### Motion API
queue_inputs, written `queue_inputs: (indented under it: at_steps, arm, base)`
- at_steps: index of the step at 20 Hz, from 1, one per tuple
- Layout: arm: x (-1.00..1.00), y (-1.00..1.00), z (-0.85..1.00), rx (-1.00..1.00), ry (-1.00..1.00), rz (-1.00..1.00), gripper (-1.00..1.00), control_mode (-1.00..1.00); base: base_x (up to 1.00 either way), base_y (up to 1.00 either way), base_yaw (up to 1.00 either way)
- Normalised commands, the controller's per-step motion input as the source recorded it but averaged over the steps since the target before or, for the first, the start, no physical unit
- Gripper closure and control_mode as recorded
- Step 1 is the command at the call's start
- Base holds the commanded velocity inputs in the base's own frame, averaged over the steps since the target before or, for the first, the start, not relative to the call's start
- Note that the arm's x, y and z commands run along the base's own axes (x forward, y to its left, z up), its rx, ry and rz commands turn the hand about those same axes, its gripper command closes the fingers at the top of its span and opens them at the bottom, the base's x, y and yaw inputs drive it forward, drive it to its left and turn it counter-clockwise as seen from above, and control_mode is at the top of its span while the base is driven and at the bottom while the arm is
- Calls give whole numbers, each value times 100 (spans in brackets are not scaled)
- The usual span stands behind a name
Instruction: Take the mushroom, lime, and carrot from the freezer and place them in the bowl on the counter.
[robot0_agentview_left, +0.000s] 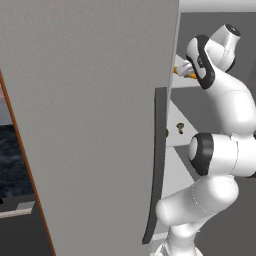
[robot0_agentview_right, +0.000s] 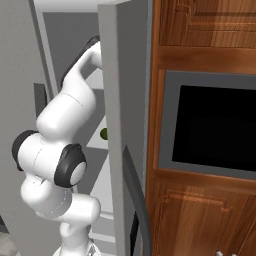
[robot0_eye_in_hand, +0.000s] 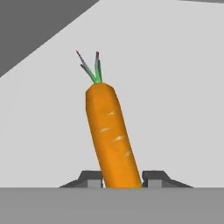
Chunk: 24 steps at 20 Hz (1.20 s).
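The fingers (robot0_eye_in_hand: 121, 177) are closing on the thick lower part of the carrot (robot0_eye_in_hand: 111, 135); in the hand view one tip stands tight on each side of it, so I judge it is grasped or nearly so. The carrot lies on a white freezer shelf (robot0_eye_in_hand: 175, 96), with its green tuft pointing away from the hand. In the left base view the arm reaches past the open freezer door (robot0_agentview_left: 90, 125) to the upper shelf, where an orange bit of the carrot shows at the hand. The mushroom (robot0_agentview_left: 180, 126) sits on a lower shelf, and the lime (robot0_agentview_right: 103, 133) appears as a small green ball in the right base view.

To do this step well, the grip should be firm before lifting. Then lift a little, straight off the shelf, and draw the carrot out slowly, keeping it away from the door edge.
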Motion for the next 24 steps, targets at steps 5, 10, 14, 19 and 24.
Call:
queue_inputs:
  at_steps: [5, 10, 14, 19, 24]
  arm:
    - [-46, 22, -5, 0, -3, -1, 100, -100]
    - [-79, 33, 0, 0, -7, -6, 100, -100]
    - [-93, 45, 1, -2, -4, -9, 100, -100]
    - [-100, 5, 28, -1, 0, -18, 100, -100]
    - [-100, 0, 23, 0, 6, -19, 100, -100]
  base:
    - [0, 0, 0]
    - [0, 0, 0]
    - [0, 0, 0]
    - [0, 0, 0]
    - [0, 0, 0]
